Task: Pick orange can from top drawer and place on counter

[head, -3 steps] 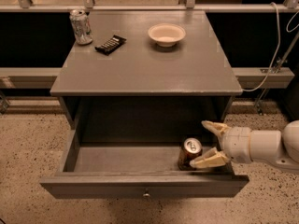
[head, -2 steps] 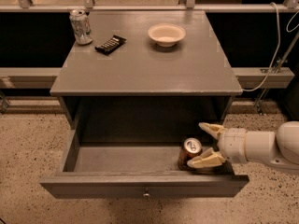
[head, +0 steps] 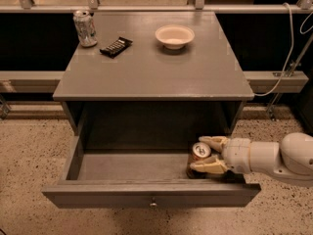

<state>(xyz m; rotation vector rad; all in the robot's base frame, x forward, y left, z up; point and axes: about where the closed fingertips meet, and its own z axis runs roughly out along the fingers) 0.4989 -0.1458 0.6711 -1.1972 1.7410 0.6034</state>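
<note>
The orange can stands upright in the right front corner of the open top drawer, its silver top facing up. My gripper reaches into the drawer from the right. It is open, with one finger behind the can and one in front of it, both close to its sides. The can still rests on the drawer floor. The counter is the grey cabinet top above the drawer.
On the counter stand a silver-white can at the back left, a dark bar beside it, and a pale bowl at the back. A white cable hangs at the right. The floor is speckled.
My gripper has moved left further into the drawer, so its fingers now straddle the can, and the gap between them has narrowed. The can has not moved.
</note>
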